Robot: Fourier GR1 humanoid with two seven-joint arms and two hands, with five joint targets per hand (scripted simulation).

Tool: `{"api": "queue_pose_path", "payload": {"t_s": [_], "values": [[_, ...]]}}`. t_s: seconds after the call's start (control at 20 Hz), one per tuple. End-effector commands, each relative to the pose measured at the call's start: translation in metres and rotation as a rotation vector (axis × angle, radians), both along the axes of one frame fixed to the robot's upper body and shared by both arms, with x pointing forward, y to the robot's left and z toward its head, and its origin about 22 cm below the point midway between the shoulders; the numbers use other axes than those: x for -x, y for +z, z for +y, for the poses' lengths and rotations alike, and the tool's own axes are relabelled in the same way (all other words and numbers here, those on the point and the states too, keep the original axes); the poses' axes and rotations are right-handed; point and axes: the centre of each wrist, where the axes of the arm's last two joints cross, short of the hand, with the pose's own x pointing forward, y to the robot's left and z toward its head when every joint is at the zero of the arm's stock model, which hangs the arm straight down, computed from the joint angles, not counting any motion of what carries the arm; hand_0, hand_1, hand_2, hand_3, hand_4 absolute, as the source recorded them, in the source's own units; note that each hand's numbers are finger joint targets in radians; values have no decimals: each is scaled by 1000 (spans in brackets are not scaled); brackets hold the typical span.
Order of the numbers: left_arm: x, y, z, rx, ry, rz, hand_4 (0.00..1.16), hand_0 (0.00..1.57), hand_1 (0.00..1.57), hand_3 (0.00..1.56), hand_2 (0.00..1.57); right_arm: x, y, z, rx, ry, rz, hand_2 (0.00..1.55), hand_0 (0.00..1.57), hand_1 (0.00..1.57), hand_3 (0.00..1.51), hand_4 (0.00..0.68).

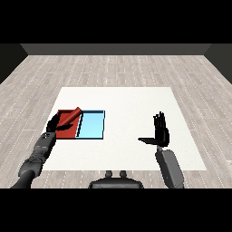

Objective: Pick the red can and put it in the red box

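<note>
The red can [72, 116] lies tilted over the red tray [61, 112] at the table's left, its upper end pointing toward the light blue tray [92, 125]. My left hand [56, 123] is curled round the can's lower end, above the red tray's near part. My right hand [160, 132] hovers over the right half of the table with straight fingers pointing up and the thumb stretched left, holding nothing. The left hand and can hide much of the red tray's floor.
The two trays lie side by side, sharing an edge, on the white table [127, 104]. Wooden floor surrounds the table on every side.
</note>
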Motion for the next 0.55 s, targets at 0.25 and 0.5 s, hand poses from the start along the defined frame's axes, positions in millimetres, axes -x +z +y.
{"api": "queue_pose_path", "payload": {"t_s": [0.25,0.5], "values": [[-40,31,-64,536,-256,-789,0,0,0,0,0,-1,-1,1,24,23,-8,0,0,0,0,0],[-5,-12,-115,627,-391,-869,0,0,0,0,0,6,-5,-1,62,58,-22,0,0,0,0,0]]}}
